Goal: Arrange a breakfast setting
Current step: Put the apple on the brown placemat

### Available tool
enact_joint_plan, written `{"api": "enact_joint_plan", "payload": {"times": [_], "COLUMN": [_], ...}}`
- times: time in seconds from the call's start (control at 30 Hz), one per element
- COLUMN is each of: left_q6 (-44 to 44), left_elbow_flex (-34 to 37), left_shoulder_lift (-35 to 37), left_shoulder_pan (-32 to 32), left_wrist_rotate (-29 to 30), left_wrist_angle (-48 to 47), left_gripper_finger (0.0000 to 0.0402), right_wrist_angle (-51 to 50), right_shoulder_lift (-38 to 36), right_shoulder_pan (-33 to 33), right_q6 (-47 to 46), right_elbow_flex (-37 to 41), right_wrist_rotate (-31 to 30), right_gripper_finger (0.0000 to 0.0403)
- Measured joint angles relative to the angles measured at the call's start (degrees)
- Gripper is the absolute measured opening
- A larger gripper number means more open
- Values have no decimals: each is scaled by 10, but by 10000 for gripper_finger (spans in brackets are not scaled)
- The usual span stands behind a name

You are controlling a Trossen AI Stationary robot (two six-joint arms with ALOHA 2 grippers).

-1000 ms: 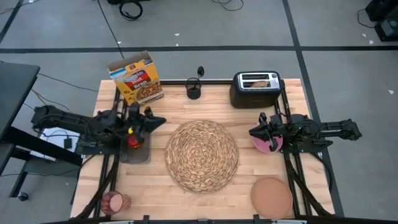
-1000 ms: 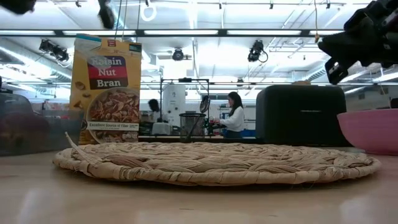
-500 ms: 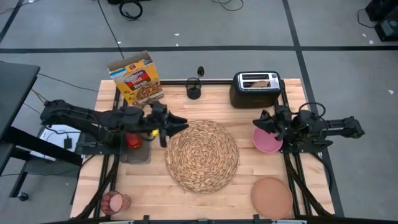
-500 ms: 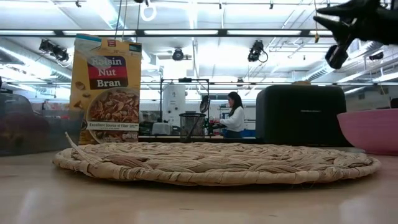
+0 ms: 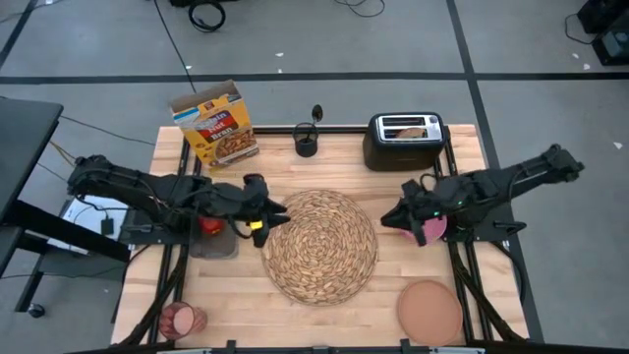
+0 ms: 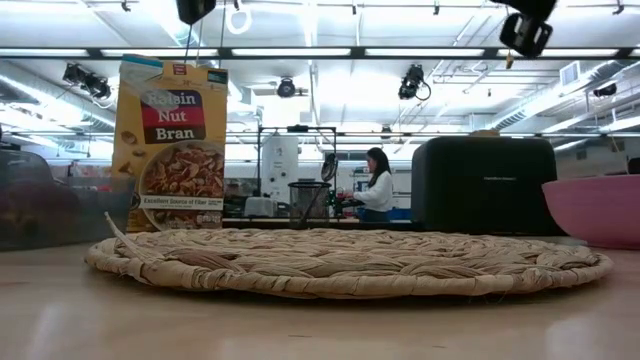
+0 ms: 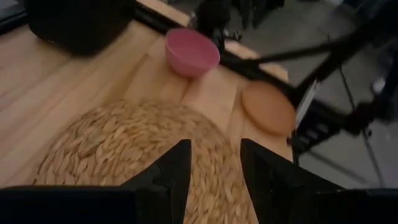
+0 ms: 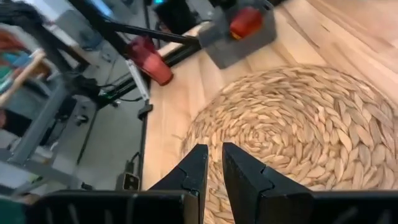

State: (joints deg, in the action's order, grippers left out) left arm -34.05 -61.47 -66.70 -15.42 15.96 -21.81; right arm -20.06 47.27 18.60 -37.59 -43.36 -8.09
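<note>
1. Nearest the table's front edge, the translucent pink cup (image 5: 181, 320) lies on its side at the left corner and the salmon-brown plate (image 5: 429, 309) sits flat at the right corner; both are well apart from either gripper.
2. The large round woven straw placemat (image 5: 319, 245) fills the middle of the table, with nothing on it.
3. The left gripper (image 5: 267, 218) hangs over the placemat's left edge. Its fingers (image 7: 176, 171) stand apart with a clear gap and hold nothing; the weave shows between them.
4. Behind that gripper, on the left, the small red apple (image 5: 210, 223) rests in a grey tray (image 5: 213, 239), just beside the left arm and not touched by it.
5. The right gripper (image 5: 389, 217) hangs at the placemat's right edge, pointing toward its centre. Its fingers (image 8: 197, 168) are nearly together, only a thin slit between them, with nothing clamped.
6. The pink bowl (image 5: 428, 226) stands on the bare wood just right of the placemat, under the right arm, behind the fingertips.
7. At the far edge stand the cereal box (image 5: 214, 122), a small black mesh cup (image 5: 306, 144) and the black toaster (image 5: 405, 141), with a toast slice (image 5: 413, 130) in its slot.
</note>
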Motion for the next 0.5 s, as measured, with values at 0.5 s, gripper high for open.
{"api": "enact_joint_plan", "payload": {"times": [0.5], "left_q6": [-88], "left_elbow_flex": [0], "left_shoulder_lift": [-35], "left_shoulder_pan": [-83], "left_wrist_rotate": [-108], "left_wrist_angle": [-281], "left_gripper_finger": [190], "right_wrist_angle": [-2], "right_shoulder_lift": [231], "right_shoulder_pan": [96], "right_q6": [-62], "right_elbow_flex": [-135], "right_wrist_rotate": [-75], "right_gripper_finger": [59]}}
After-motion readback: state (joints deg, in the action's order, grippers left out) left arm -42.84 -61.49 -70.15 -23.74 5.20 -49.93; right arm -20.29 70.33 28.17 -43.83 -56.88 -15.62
